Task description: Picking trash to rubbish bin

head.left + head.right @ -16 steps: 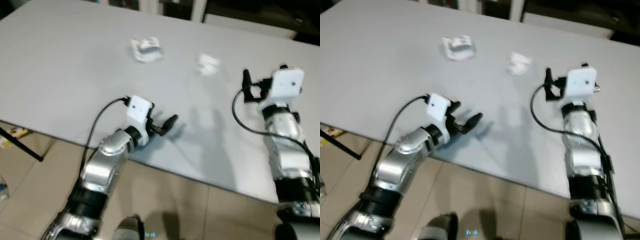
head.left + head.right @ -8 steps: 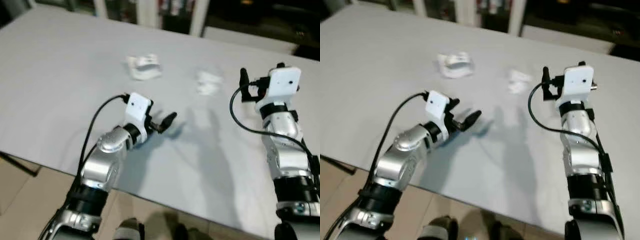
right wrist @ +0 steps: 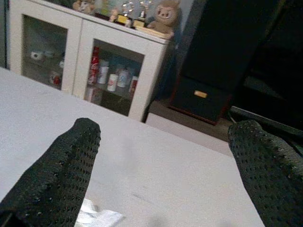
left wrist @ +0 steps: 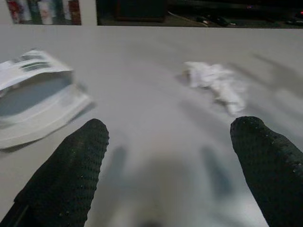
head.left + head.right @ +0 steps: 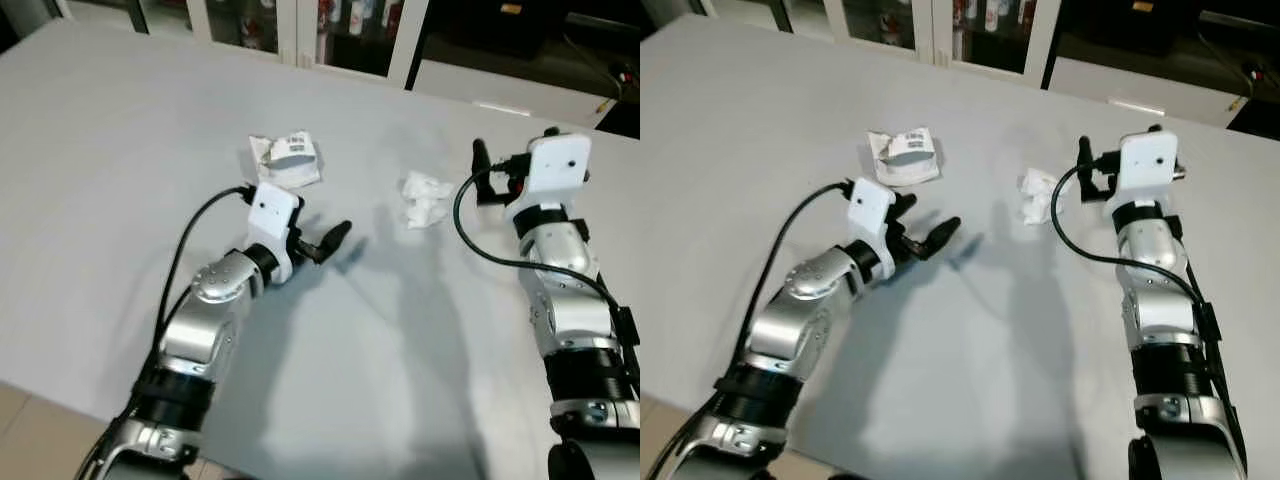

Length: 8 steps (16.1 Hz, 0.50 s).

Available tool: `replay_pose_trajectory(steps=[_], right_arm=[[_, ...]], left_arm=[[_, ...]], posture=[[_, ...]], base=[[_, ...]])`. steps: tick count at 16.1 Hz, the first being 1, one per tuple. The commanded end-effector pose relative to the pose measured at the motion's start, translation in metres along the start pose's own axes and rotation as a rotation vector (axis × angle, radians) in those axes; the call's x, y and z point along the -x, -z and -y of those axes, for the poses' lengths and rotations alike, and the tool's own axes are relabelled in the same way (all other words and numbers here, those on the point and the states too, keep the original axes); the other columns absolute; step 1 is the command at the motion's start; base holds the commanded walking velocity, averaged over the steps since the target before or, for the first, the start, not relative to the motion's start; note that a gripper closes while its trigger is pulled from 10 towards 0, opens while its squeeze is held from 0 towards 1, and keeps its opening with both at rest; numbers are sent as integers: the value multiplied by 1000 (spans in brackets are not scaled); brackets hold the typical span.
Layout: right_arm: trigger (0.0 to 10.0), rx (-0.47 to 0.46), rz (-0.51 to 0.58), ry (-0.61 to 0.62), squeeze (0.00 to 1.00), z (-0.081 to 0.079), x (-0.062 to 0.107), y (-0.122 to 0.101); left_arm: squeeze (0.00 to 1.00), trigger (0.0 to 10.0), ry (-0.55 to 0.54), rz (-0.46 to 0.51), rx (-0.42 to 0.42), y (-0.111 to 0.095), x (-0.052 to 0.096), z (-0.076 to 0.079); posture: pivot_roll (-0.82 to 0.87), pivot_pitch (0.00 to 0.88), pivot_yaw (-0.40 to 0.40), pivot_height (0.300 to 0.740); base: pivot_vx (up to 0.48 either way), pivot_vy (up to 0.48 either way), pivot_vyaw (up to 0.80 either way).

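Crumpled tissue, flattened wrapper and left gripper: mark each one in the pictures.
crumpled tissue (image 5: 424, 199), left eye view, middle of the white wad.
flattened wrapper (image 5: 285, 158), left eye view, centre of the packet near its printed label.
left gripper (image 4: 168, 156), left wrist view, midway between its two spread black fingertips.

Even indoor light, soft arm shadows on the table (image 5: 120, 200), wrist views blurred.

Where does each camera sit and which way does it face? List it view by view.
Left and right eye views: on the head, looking down at the grey table, both silver arms, the crumpled tissue and the flat wrapper.
Left wrist view: along the open left gripper over the table, sharing tissue and wrapper with the eye views.
Right wrist view: along the open right gripper, raised toward a cabinet.
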State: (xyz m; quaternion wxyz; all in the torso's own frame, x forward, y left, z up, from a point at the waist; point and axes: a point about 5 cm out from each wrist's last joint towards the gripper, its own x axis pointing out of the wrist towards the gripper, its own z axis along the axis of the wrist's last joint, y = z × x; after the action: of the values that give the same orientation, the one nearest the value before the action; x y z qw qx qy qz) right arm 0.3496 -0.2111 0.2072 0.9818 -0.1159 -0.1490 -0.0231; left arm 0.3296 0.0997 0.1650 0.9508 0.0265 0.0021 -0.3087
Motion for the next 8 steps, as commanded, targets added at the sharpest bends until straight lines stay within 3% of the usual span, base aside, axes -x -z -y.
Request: replay_pose_trajectory(steps=[1,8], right_arm=[[10000,4,-21,-12,0,-4,2,4],[10000,-23,-40,-22,0,-8,-3,10]], left_arm=[[0,10000,-12,-29,2,7,6,-3],[0,10000,-35,-54,-23,4,22,-13]], posture=[[293,209,-29,740],[344,279,2,740]], base=[[0,0,0],[0,0,0]])
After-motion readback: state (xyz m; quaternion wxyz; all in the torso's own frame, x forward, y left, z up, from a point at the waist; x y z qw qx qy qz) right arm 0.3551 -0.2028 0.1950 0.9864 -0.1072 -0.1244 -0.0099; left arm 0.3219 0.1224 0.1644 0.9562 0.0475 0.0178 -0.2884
